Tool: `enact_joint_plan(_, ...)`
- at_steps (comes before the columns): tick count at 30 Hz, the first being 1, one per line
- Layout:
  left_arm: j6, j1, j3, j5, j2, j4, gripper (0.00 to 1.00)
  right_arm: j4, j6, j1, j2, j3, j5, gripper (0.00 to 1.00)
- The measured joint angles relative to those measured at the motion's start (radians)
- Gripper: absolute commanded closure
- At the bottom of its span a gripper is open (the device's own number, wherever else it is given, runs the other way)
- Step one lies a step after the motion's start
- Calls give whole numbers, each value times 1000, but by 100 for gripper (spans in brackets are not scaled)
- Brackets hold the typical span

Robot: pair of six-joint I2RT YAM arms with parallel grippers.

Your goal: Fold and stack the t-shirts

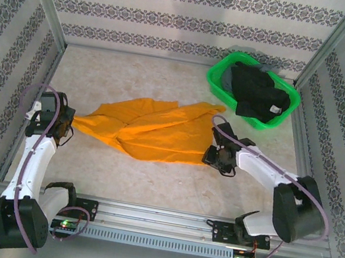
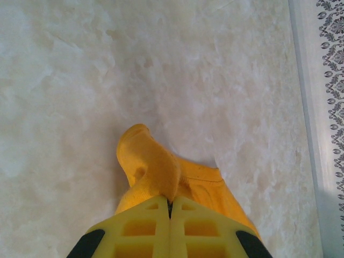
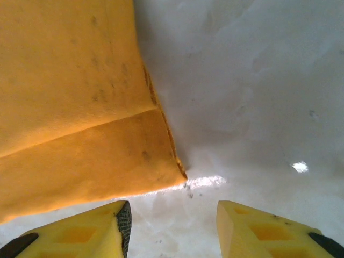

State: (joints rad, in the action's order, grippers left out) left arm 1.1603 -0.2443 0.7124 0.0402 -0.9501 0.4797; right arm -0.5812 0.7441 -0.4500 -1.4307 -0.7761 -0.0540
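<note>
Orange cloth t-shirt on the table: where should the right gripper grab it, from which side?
Probably the hemmed corner of the orange cloth t-shirt, lying flat just ahead of the open right gripper. Come in low from the right arm's side, along the table. The left gripper pinches the opposite end, so gripping here should let the shirt be pulled flat.

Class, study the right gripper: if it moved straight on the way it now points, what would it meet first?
Most likely the orange t-shirt: its hemmed corner lies just ahead of the open right gripper. Depth is unclear; if it angles down, the bare table comes first.
</note>
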Motion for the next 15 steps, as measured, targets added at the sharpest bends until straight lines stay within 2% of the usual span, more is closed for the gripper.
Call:
enact_joint_plan(10,0,0,-3,-7,1,-1,100,1,-47,-13,-149,-71,-8,58)
enact_joint_plan(12,0,0,-8,-7,1,-3,100,-10,-57,-16,-177,-87,-7,62)
enact_joint_plan(15,0,0,-17,-9,1,-3,100,-61,-67,-18,-219,-134,4,75)
